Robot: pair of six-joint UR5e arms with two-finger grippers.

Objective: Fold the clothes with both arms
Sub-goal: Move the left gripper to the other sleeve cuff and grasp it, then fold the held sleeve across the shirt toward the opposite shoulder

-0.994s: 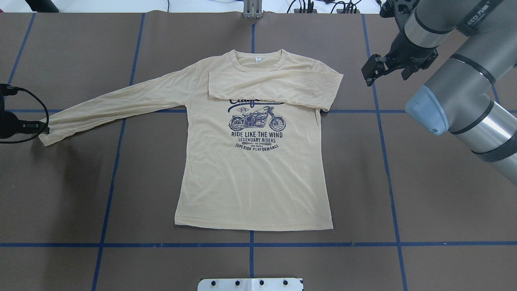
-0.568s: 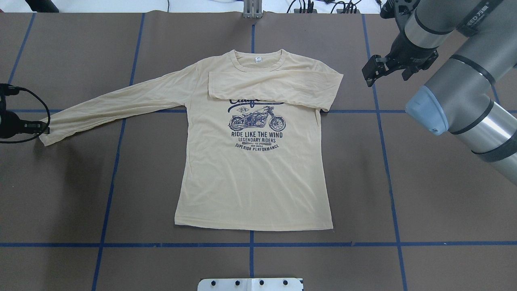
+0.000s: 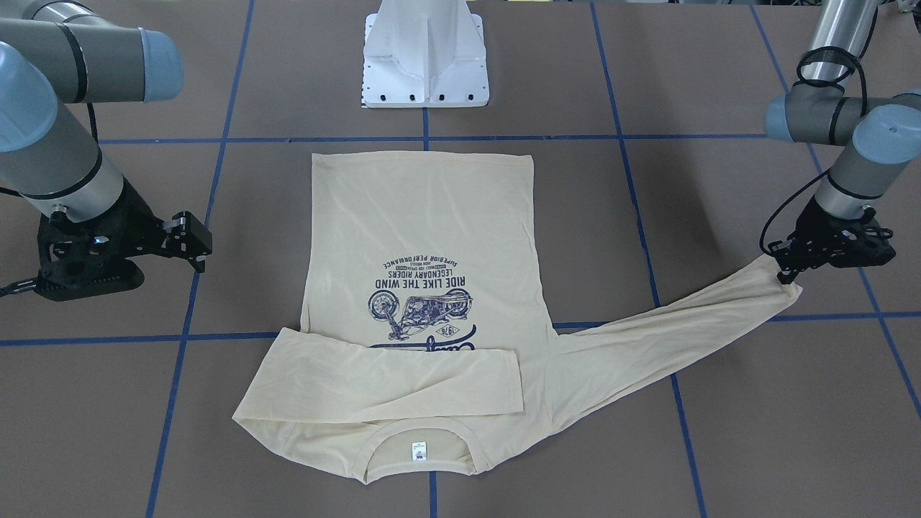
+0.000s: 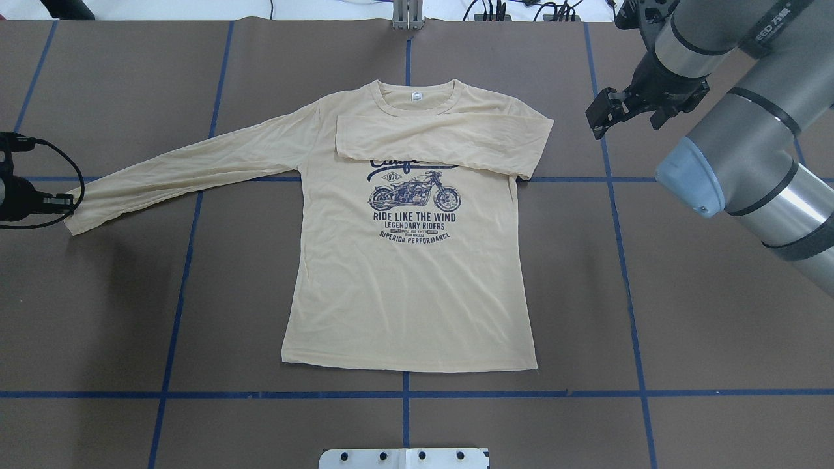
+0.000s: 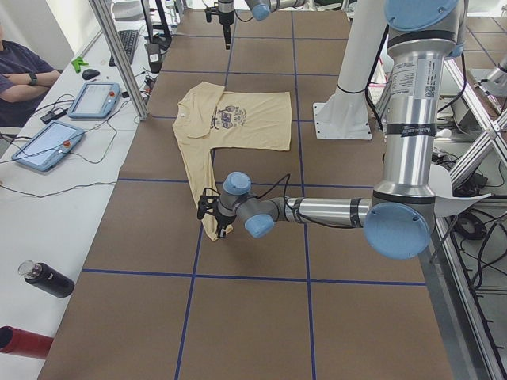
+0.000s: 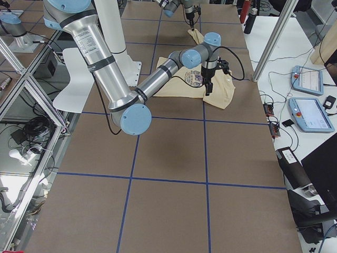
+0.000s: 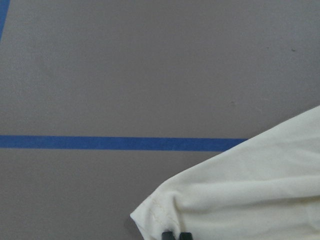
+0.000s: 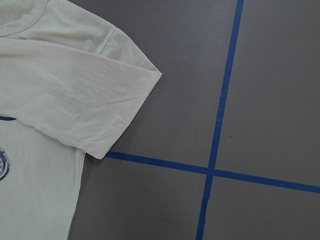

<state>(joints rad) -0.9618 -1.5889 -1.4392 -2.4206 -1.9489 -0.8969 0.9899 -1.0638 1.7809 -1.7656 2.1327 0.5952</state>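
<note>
Shirt (image 4: pixel 404 286) lies flat at ctr of table (image 4: pixel 651 293), print up. L gripper (image 3: pixel 786 277) pinches its outstretched cuff (image 4: pixel 73 218) at 9 o'clock. R gripper (image 4: pixel 596 124) is spread, at 2 o'clock, clear of fabric.

Blue tape lines (image 4: pixel 260 394) cross the brown table (image 4: pixel 717 312).

Shirt (image 4: pixel 404 286): pale cream-yellow, long-sleeved, lying flat with the navy motorcycle print facing up and the collar pointing away from the robot. One sleeve is lying folded across the chest; the other is stretching out toward the robot's left.
Left arm (image 3: pixel 860 162): reaching low, with the left gripper (image 3: pixel 786 275) pinching the outstretched sleeve's cuff.
Right arm (image 4: pixel 749 124): hovering beside the folded shoulder, with the right gripper (image 4: pixel 596 120) standing parted and holding nothing.
</note>
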